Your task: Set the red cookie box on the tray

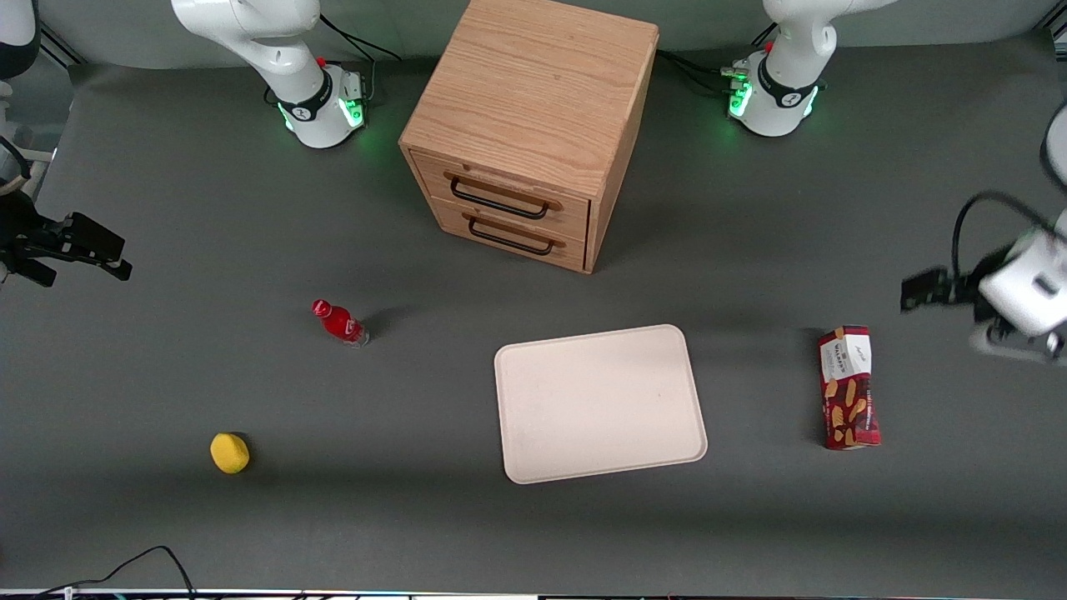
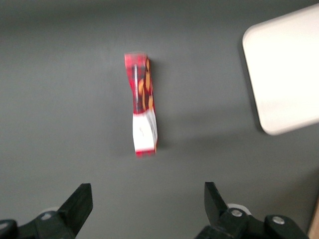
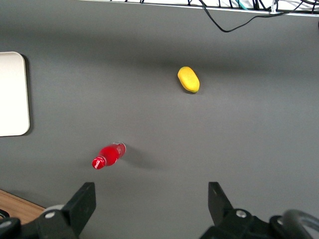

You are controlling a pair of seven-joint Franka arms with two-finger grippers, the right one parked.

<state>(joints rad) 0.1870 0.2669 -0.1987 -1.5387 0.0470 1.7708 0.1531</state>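
The red cookie box (image 1: 849, 388) lies flat on the dark worktop (image 1: 167, 367) in the front view, toward the working arm's end, its white end panel pointing away from the front camera and its long sides running nearly parallel to the short edge of the tray (image 1: 600, 403). The two are well apart, with bare worktop between them. The tray sits roughly central, nearer the front camera than the wooden cabinet (image 1: 525, 133), so the carry should be a short sideways one. The end effector (image 1: 921, 292) hangs near the box but not over it, farther from the front camera than the carton; it holds nothing. A red bottle (image 1: 339, 322) and a yellow object (image 1: 229, 452) sit toward the parked arm's end, away from the likely path.

The left wrist view looks down on the box (image 2: 143, 111), which appears narrow here with its white end (image 2: 144, 133) toward the fingertips (image 2: 79, 201). The fingers are spread wide, wider than the carton's narrow width, and apart from it. The long axis runs between them, so closing would likely pinch the long sides. A corner of the tray (image 2: 284, 74) shows nearby.

The right wrist view shows the bottle (image 3: 108, 155), the yellow object (image 3: 188, 79), a corner of the cabinet and an edge of the tray (image 3: 12, 94).
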